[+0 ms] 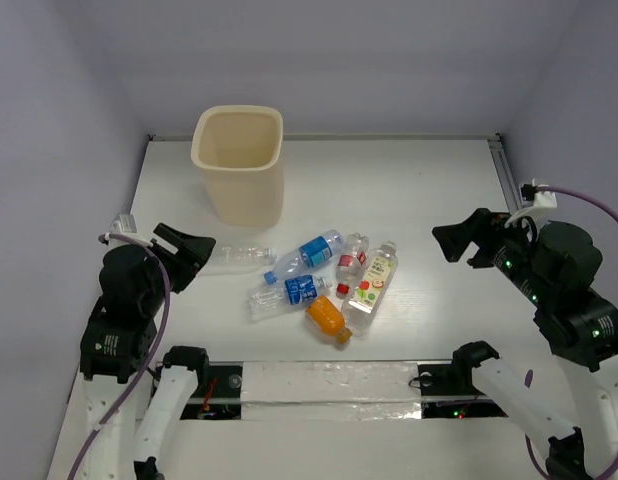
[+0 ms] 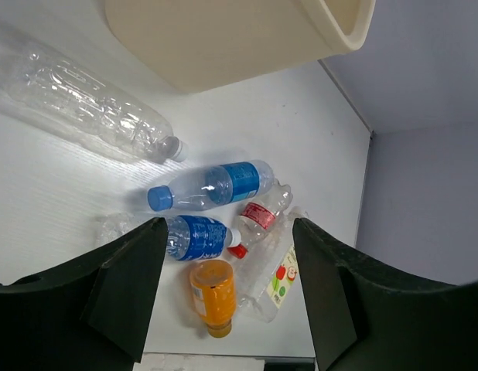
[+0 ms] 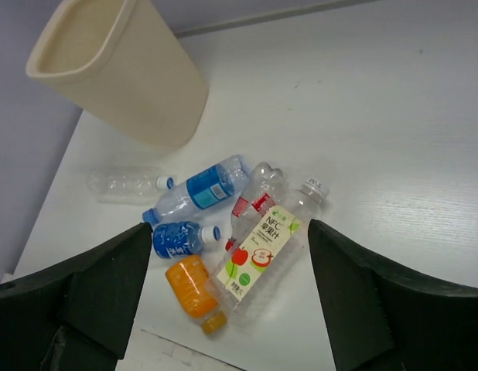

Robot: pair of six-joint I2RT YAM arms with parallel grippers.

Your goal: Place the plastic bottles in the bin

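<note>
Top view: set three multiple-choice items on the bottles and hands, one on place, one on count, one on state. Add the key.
1. The plain clear bottle lies: A) mid-group; B) leftmost; C) rightmost.
2. Bottles on the table: A) four; B) six; C) eight.
3. The two hands are: A) open, empty; B) both shut on bottles; C) one shut.
Key: B, it lies apart at the left; B, six can be counted; A, left hand and right hand show spread fingers, holding nothing.
</note>
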